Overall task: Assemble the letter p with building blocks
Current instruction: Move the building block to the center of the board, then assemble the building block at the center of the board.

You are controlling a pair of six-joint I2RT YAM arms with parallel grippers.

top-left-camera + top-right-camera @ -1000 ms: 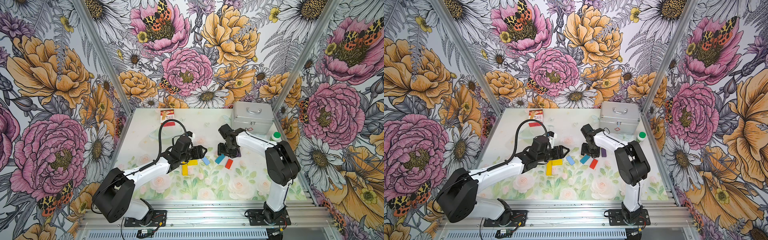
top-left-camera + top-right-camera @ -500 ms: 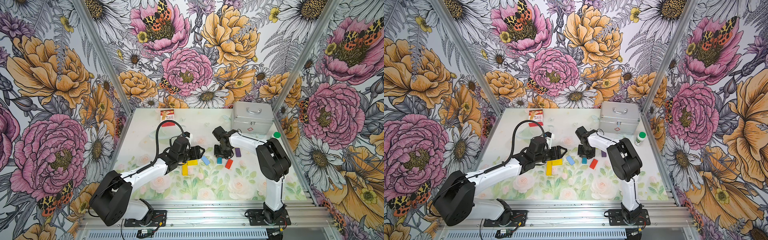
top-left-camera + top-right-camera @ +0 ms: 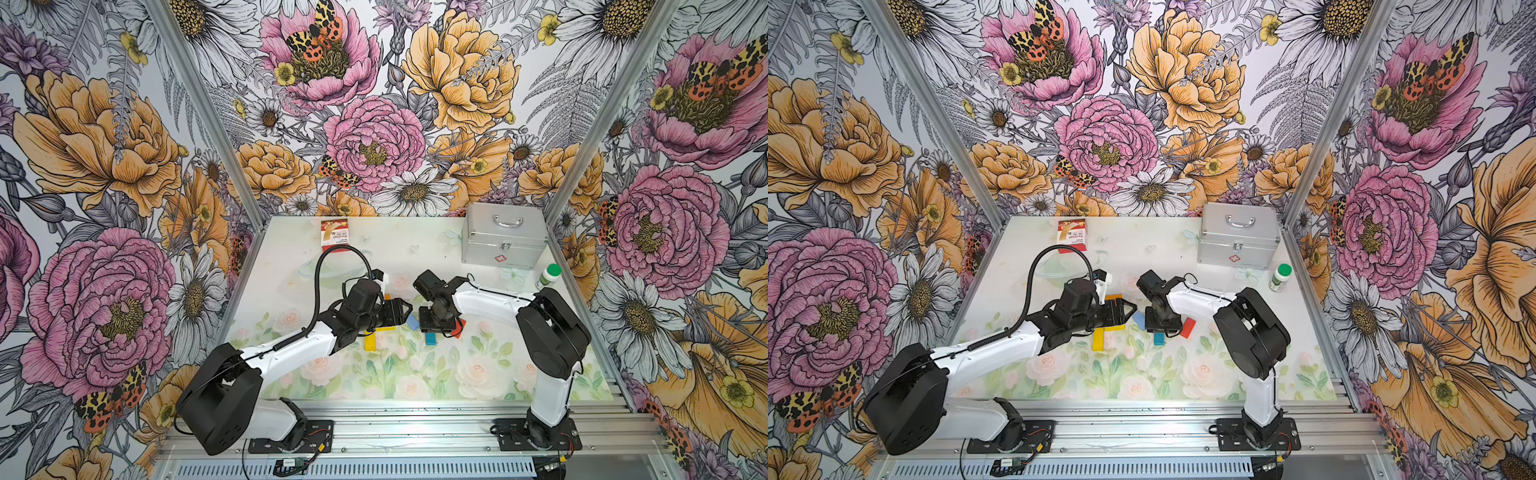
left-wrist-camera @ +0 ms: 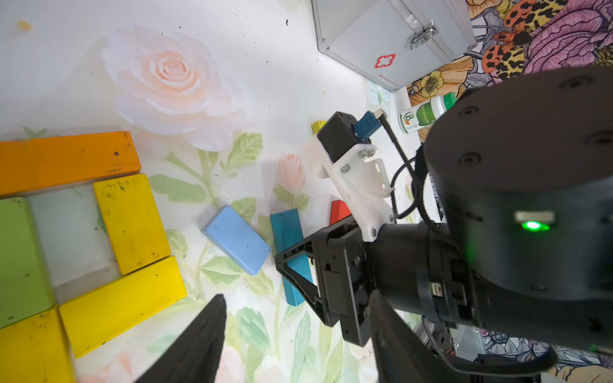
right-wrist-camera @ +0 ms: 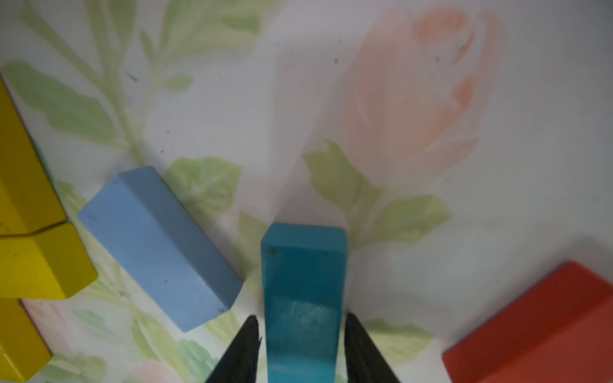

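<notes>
right gripper (image 5: 300, 318) astride teal block (image 5: 303, 265) in wrist view; half-hidden from above

White-and-black left arm is stretched low and forward, black left gripper (image 3: 406, 312) angled down, fingers (image 4: 199, 338) spread wide. Black right gripper (image 3: 435, 328) is pointed straight down, fingers (image 5: 363, 351) parted.

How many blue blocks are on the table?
2. A light blue block lies flat near the yellow blocks; a teal block is straddled by the right gripper. Others may be hidden.
</notes>
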